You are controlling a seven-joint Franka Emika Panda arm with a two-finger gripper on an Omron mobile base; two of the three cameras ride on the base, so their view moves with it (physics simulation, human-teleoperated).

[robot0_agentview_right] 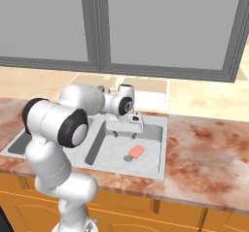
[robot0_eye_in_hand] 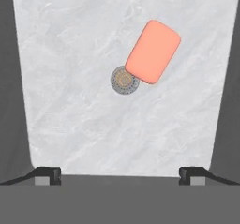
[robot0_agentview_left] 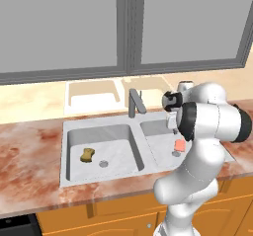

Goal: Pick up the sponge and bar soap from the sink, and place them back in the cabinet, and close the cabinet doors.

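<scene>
Reddish marble worktop [robot0_agentview_left: 29, 146] carries the grey double sink [robot0_agentview_left: 74, 129], below two big grey window panes. From my remote seat I see the end effector [robot0_agentview_right: 125, 128] hanging over the right basin with its fingers wide apart, holding nothing. Yellow-brown sponge [robot0_agentview_left: 88, 155] lies in the left basin beside the drain. Pink bar soap [robot0_eye_in_hand: 153, 51] lies flat in the right basin, its corner covering a bit of the round drain [robot0_eye_in_hand: 123, 81].
</scene>
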